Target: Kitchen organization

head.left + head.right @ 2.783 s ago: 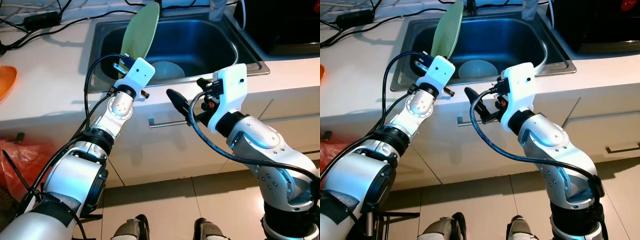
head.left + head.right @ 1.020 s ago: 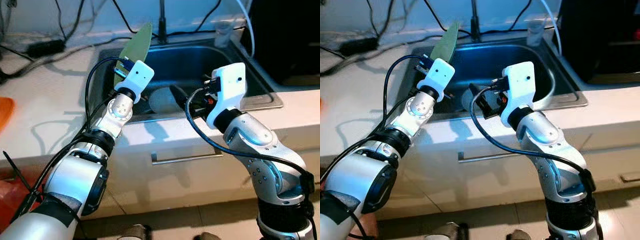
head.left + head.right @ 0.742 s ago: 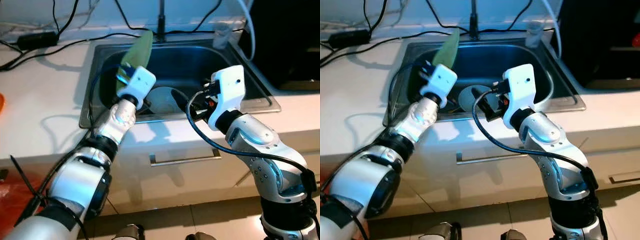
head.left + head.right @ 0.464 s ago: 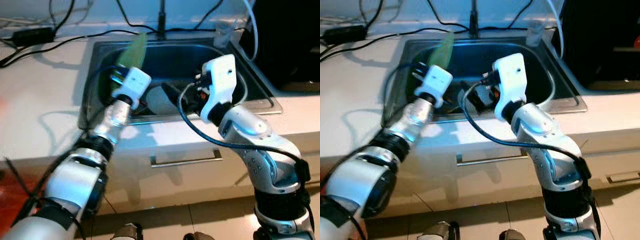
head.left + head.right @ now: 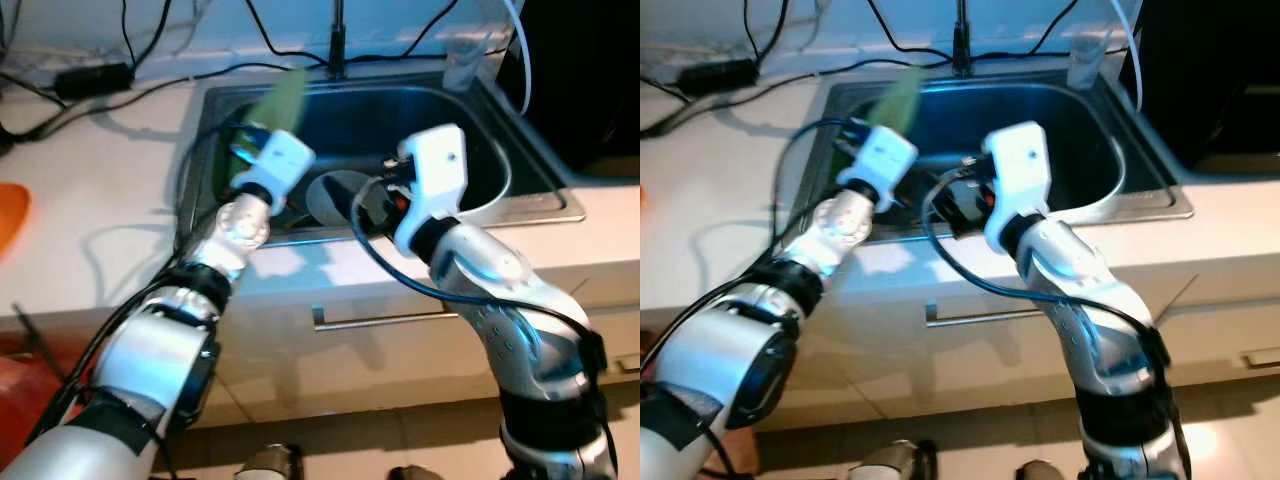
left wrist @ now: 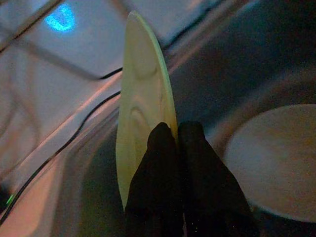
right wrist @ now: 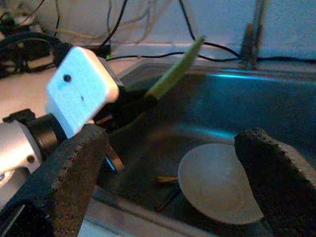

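A pale green plate (image 5: 280,100) stands on edge over the left part of the steel sink (image 5: 520,175). My left gripper (image 6: 175,133) is shut on its lower rim, one finger on each face (image 6: 160,148). A round grey-white plate (image 7: 217,185) lies flat on the sink's bottom, with a couple of thin sticks (image 7: 168,180) beside it. My right gripper (image 7: 173,136) is open just over the sink's front rim and faces that flat plate, with nothing between its fingers (image 7: 74,168). In the right wrist view the green plate (image 7: 175,69) rises behind the left wrist's white block (image 7: 81,91).
A faucet (image 5: 338,40) and a clear cup (image 5: 460,65) stand behind the sink. Cables and a power adapter (image 5: 95,75) lie on the white counter (image 5: 90,230) at the left, near an orange item (image 5: 10,200). A dark appliance (image 5: 590,80) is at the right. A drawer handle (image 5: 370,320) runs below.
The camera has shifted. My right gripper went from in front of the counter edge to over the sink's front rim. The left gripper still holds the green plate, at about the same height over the sink.
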Robot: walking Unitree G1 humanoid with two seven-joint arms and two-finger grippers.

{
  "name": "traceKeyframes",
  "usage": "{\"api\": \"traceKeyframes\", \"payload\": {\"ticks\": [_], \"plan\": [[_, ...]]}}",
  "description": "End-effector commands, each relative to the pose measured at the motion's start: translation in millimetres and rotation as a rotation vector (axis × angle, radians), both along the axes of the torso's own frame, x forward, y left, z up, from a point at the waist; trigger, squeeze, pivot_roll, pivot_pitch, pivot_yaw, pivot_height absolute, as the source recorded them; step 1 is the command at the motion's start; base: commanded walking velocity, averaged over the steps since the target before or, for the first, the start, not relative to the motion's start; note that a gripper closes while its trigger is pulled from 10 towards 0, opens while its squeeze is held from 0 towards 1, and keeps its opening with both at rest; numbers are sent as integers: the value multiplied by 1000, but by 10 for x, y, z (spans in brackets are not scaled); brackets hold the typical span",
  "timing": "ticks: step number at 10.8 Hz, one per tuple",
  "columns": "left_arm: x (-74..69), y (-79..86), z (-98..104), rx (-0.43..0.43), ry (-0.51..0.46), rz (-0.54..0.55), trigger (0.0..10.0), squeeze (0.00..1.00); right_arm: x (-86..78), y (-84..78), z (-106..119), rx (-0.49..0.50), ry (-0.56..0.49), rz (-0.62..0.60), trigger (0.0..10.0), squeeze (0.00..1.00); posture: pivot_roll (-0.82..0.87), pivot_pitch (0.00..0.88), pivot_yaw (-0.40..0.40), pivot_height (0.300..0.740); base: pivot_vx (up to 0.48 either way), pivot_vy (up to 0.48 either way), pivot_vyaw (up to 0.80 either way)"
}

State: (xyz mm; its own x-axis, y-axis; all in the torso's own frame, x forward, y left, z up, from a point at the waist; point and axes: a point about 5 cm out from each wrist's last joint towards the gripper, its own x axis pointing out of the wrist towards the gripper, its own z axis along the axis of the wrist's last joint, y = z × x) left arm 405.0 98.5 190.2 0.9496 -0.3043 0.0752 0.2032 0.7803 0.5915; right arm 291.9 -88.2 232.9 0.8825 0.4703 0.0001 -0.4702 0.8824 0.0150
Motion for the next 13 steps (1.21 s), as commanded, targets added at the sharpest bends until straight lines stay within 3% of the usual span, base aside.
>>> {"api": "traceKeyframes", "payload": {"ticks": [1,2,4,6,9,13], "plan": [[25,-141,172,41,-35,-69,6078,0,-44,-21,21,1,-3,-18,10000,0,-141,103,138,740,0,0,0],[13,-218,166,65,-28,-103,9843,0,-79,-28,11,1,5,-29,10000,0,-153,113,153,740,0,0,0],[-30,-416,99,125,4,-174,10000,0,-186,-75,-42,-17,46,-54,10000,0,-171,137,166,740,0,0,0],[-47,-487,50,145,34,-188,10000,0,-247,-111,-72,-45,84,-56,10000,0,-174,147,156,740,0,0,0],[-42,-421,-84,188,131,-162,10000,0,-301,-100,-6,-80,104,-30,10000,0,-188,160,144,740,0,0,0],[-151,-361,-450,373,271,-230,10000,0,-333,-147,62,-95,118,-59,10000,0,-202,165,150,740,0,0,0]]}}
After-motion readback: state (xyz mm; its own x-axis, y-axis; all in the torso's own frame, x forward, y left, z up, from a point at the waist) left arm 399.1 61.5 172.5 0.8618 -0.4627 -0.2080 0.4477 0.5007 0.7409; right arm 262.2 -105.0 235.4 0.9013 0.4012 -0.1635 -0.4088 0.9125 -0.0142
